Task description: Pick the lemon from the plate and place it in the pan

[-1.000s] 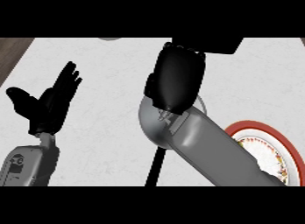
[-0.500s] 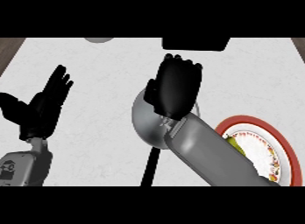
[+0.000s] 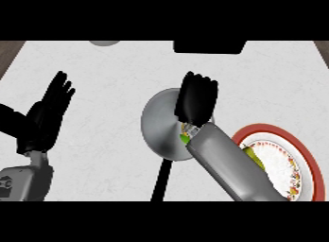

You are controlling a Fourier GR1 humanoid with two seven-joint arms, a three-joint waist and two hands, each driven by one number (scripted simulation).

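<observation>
The lemon (image 3: 252, 154) shows as a yellow-green patch on the red-rimmed plate (image 3: 308, 159) at the right, mostly hidden behind my right forearm. The grey round pan (image 3: 158, 124) lies in the middle of the counter, its black handle (image 3: 162, 179) pointing toward me. My right hand (image 3: 197, 98) hovers over the pan's right side, fingers bent downward, holding nothing. My left hand (image 3: 43, 118) rests open at the left, fingers up.
A black object (image 3: 209, 46) and a small grey round object (image 3: 104, 42) sit at the counter's far edge. Brown wood strips (image 3: 0, 61) border the white counter on the left and right.
My right arm has shifted right and drawn back, uncovering the pan and still covering part of the plate. The left hand has drifted slightly left and down.
</observation>
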